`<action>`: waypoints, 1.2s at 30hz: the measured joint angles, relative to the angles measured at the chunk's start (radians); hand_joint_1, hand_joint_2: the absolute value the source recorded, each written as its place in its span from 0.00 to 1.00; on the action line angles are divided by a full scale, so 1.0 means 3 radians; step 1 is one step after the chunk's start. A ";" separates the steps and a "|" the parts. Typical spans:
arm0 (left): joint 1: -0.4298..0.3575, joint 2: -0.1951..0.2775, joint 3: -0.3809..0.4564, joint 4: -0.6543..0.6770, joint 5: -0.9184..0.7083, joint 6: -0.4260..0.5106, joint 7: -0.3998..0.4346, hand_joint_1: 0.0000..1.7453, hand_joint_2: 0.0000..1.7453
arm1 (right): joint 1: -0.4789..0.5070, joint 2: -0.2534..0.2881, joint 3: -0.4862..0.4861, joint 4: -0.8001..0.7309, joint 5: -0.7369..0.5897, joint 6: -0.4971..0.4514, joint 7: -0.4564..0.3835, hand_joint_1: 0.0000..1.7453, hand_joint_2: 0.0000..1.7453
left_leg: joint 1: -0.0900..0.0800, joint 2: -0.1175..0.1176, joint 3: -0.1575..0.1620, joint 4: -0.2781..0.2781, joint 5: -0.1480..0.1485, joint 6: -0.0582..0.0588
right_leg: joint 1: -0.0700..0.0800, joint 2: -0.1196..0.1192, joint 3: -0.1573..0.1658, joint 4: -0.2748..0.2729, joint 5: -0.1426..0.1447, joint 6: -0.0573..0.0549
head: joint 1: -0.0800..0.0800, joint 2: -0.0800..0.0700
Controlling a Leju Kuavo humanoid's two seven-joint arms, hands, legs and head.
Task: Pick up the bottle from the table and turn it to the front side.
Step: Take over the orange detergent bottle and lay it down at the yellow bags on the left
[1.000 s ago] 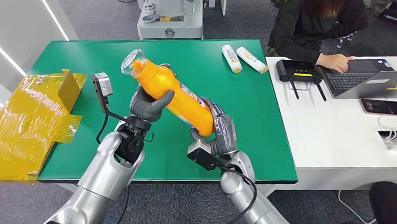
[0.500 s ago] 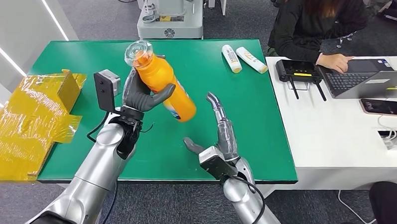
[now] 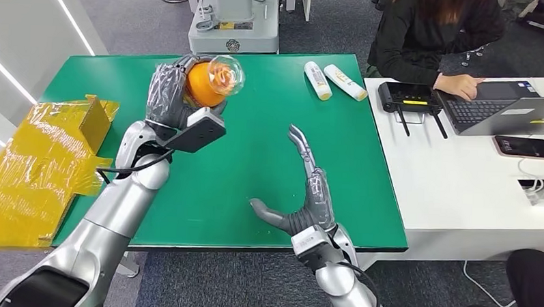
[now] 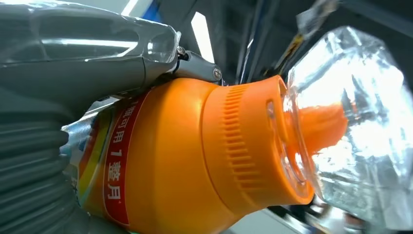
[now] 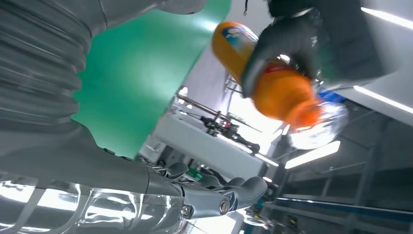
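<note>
The left hand (image 3: 170,95) is wrapped around one orange plastic bottle (image 3: 205,83) with a clear domed cap (image 3: 225,74), holding it up off the green worktop (image 3: 255,160) at about 10 o'clock in the head view, cap end tipped toward the camera. In the left wrist view the grey forefinger lies along the bottle's shoulder (image 4: 165,161), just above a red label band with white characters, and the ribbed orange collar meets the clear cap (image 4: 355,122), inside which an orange nozzle shows.

The right hand (image 3: 307,196) holds nothing: fingers stretched straight, thumb out to the side, palm raised over the worktop at about 6 o'clock, well apart from the bottle.

Toward 1 o'clock, two small white tubes (image 3: 317,80) lie side by side on the worktop. At 9 o'clock, one cardboard box covered in yellow tape stands at the worktop's edge.
</note>
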 joint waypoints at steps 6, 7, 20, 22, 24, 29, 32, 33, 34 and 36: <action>-0.0347 0.0153 -0.0302 0.0425 -0.1187 0.0278 0.0452 1.00 1.00 | 0.0003 -0.0069 0.0123 -0.0167 -0.0087 -0.0030 -0.0025 0.00 1.00 | 0.0000 0.0002 0.0001 0.0000 0.0000 0.0000 | 0.0000 0.0002 0.0000 0.0001 0.0001 -0.0001 | 0.0000 0.0000; -0.0391 0.0170 -0.0333 0.0508 -0.1316 0.0287 0.0495 1.00 1.00 | 0.0003 -0.0079 0.0139 -0.0177 -0.0103 -0.0047 -0.0037 0.00 1.00 | 0.0000 0.0002 0.0000 0.0000 0.0000 0.0000 | 0.0000 0.0002 0.0000 0.0001 0.0001 -0.0001 | 0.0000 0.0000; -0.0743 0.0509 -0.0676 0.1316 -0.2160 -0.0060 0.0844 1.00 1.00 | 0.0034 -0.0149 0.0217 -0.0297 -0.0257 -0.0122 -0.0097 0.00 1.00 | 0.0001 0.0007 0.0000 -0.0002 0.0000 -0.0001 | 0.0001 0.0008 -0.0001 0.0003 0.0000 -0.0001 | 0.0001 0.0000; -0.0745 0.0598 -0.0708 0.1399 -0.2211 -0.0111 0.0859 1.00 1.00 | 0.0052 -0.0158 0.0223 -0.0298 -0.0311 -0.0132 -0.0129 0.00 1.00 | 0.0000 0.0015 0.0001 -0.0002 0.0000 -0.0001 | 0.0001 0.0015 -0.0001 0.0003 0.0001 -0.0001 | 0.0001 0.0000; -0.0745 0.0720 -0.0722 0.1479 -0.2233 -0.0138 0.0895 1.00 1.00 | 0.0083 -0.0175 0.0225 -0.0298 -0.0377 -0.0139 -0.0163 0.00 1.00 | 0.0001 0.0020 0.0003 -0.0002 0.0000 -0.0001 | 0.0001 0.0021 -0.0002 0.0003 0.0001 -0.0002 | 0.0001 0.0000; -0.0824 0.0993 -0.0721 0.1613 -0.2202 -0.0320 0.1084 1.00 1.00 | 0.0204 -0.0237 0.0225 -0.0304 -0.0469 -0.0142 -0.0289 0.00 1.00 | 0.0004 0.0013 0.0001 -0.0002 0.0001 -0.0002 | 0.0005 0.0015 -0.0006 0.0003 0.0001 -0.0003 | 0.0000 0.0000; -0.0990 0.1081 -0.0717 0.1673 -0.2190 -0.0605 0.1216 1.00 1.00 | 0.0286 -0.0269 0.0225 -0.0311 -0.0496 -0.0126 -0.0353 0.00 1.00 | 0.0006 0.0011 -0.0002 -0.0002 0.0001 -0.0003 | 0.0007 0.0012 -0.0005 0.0003 0.0001 -0.0003 | 0.0001 0.0000; -0.1056 0.1099 -0.0717 0.1690 -0.2202 -0.0695 0.1244 1.00 1.00 | 0.0304 -0.0274 0.0225 -0.0311 -0.0506 -0.0117 -0.0360 0.00 1.00 | 0.0005 0.0011 -0.0003 -0.0002 0.0001 -0.0003 | 0.0007 0.0012 -0.0005 0.0003 0.0001 -0.0003 | 0.0001 0.0000; -0.1121 0.1111 -0.0717 0.1704 -0.2224 -0.0773 0.1257 1.00 1.00 | 0.0316 -0.0278 0.0225 -0.0311 -0.0514 -0.0109 -0.0362 0.00 1.00 | 0.0005 0.0011 -0.0003 -0.0002 0.0001 -0.0003 | 0.0007 0.0012 -0.0005 0.0003 0.0001 -0.0003 | 0.0001 0.0000; -0.1246 0.1123 -0.0718 0.1731 -0.2314 -0.0897 0.1237 1.00 1.00 | 0.0331 -0.0284 0.0225 -0.0310 -0.0524 -0.0090 -0.0364 0.00 1.00 | 0.0004 0.0010 -0.0004 -0.0001 0.0001 -0.0003 | 0.0006 0.0011 -0.0005 0.0003 0.0001 -0.0002 | 0.0001 0.0000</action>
